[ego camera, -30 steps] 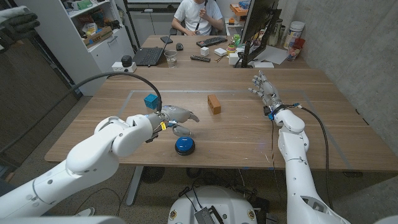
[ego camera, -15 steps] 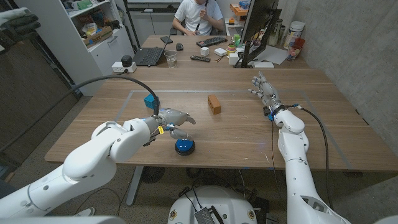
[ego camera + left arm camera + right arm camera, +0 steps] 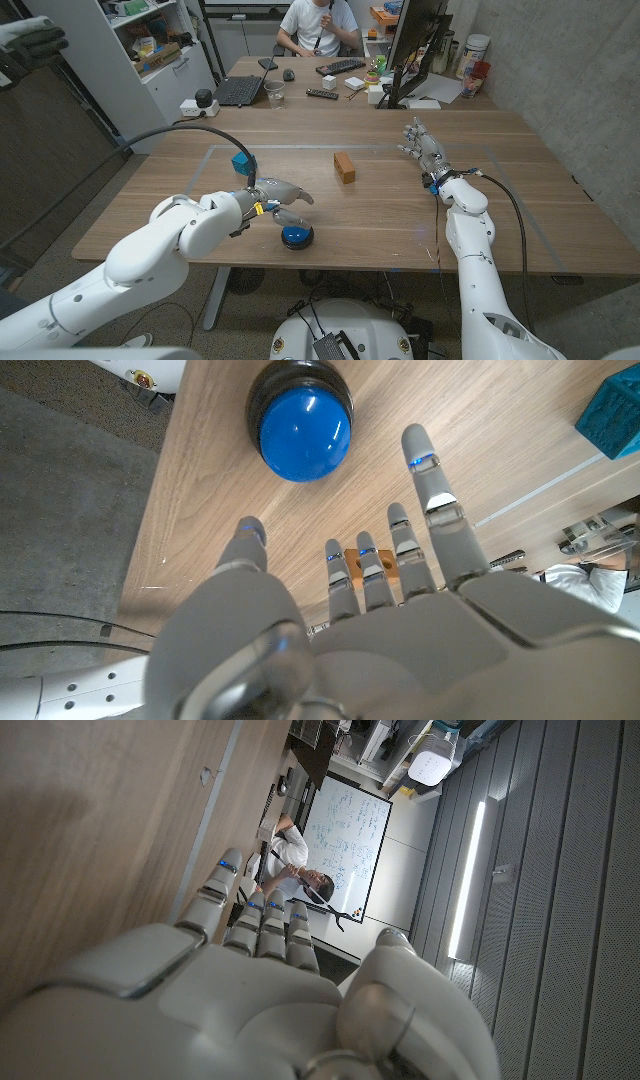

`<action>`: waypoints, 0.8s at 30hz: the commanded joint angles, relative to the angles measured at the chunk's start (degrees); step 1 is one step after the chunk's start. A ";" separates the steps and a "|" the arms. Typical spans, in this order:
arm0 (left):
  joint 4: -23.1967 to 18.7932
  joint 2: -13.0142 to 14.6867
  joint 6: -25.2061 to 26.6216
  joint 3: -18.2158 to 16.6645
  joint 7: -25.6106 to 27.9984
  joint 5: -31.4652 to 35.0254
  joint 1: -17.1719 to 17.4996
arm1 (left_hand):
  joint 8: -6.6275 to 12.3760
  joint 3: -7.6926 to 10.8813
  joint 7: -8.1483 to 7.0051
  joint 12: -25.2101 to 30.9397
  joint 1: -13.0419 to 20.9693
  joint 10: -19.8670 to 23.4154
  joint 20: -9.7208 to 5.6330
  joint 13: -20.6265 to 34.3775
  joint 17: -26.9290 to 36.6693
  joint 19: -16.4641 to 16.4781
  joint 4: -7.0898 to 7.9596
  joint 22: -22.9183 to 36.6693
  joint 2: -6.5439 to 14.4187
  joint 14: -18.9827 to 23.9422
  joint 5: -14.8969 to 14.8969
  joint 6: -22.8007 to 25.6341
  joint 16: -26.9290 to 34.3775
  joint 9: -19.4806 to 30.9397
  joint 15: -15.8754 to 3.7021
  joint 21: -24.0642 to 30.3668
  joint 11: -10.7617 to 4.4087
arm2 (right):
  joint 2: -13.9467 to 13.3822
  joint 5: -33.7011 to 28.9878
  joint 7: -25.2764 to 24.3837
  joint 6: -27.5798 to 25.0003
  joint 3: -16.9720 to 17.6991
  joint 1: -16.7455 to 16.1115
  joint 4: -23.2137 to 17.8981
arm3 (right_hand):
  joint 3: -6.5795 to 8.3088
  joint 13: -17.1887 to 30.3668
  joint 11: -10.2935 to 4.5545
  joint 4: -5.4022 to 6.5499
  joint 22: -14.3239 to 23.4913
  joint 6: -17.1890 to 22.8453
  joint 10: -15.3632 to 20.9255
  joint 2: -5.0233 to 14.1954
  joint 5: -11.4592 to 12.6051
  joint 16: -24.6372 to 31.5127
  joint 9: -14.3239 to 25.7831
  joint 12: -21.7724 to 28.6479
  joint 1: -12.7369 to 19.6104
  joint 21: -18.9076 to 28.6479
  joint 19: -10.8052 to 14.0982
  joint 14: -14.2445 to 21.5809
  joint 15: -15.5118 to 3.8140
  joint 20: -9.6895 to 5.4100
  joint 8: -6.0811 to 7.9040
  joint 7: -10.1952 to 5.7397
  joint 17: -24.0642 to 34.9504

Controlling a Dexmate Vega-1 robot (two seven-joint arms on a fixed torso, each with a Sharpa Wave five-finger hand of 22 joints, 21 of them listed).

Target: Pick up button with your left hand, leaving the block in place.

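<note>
The button point(image 3: 296, 236), a blue dome on a black base, sits near the table's front edge; it is seen again as the button point(image 3: 299, 420). My left hand point(image 3: 276, 195) hovers just behind and above it, fingers spread, holding nothing; the wrist view shows this left hand point(image 3: 400, 600) with fingers apart over the table, the button and both blocks in view. A teal block point(image 3: 241, 160) lies behind the hand, seen too as the teal block point(image 3: 612, 410). A brown wooden block point(image 3: 344, 167) lies mid-table. My right hand point(image 3: 424, 145) stands at the right, fingers apart, nothing in it.
A person point(image 3: 318, 26) sits at a desk behind the table with a laptop point(image 3: 238, 91) and a keyboard. A monitor point(image 3: 412, 45) stands back right. A black cable point(image 3: 190, 128) arcs over my left arm. White tape lines mark the table.
My left hand has drawn back a little towards the left and lowered slightly nearer the button. The button, both blocks and my right hand have stayed put.
</note>
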 commanded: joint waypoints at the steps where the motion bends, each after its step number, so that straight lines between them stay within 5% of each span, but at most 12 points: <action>1: 1.43 -0.95 -0.86 2.84 -3.16 0.03 -2.74 | -0.17 -0.04 -0.31 0.16 -0.33 -0.07 0.01 0.27 0.11 -0.19 0.19 -0.02 -0.02 -0.09 0.36 -0.04 -0.15 0.34 0.41 -0.26 0.60 | -0.35 0.38 0.24 0.19 0.31 0.38 1.06 | -0.11 0.11 -0.02 -0.24 0.27 0.60 0.40 0.18 0.29 0.11 0.33 0.21 -0.33 -0.10 0.33 0.21 0.05 0.40 0.29 0.08 0.16; 24: 1.76 -1.45 0.42 3.66 -4.32 0.46 -2.78 | -0.23 0.01 -0.28 0.00 -0.64 -0.44 0.03 0.41 0.11 -0.22 0.26 -0.01 0.10 -0.65 0.39 -0.41 -0.52 0.35 0.69 -0.83 0.58 | -0.77 0.60 0.38 0.50 0.54 0.97 2.27 | -0.05 0.12 -0.23 -0.22 0.27 0.67 0.45 0.44 0.32 0.19 0.34 0.20 -0.40 -0.08 0.54 0.35 0.03 0.80 0.25 -0.17 0.18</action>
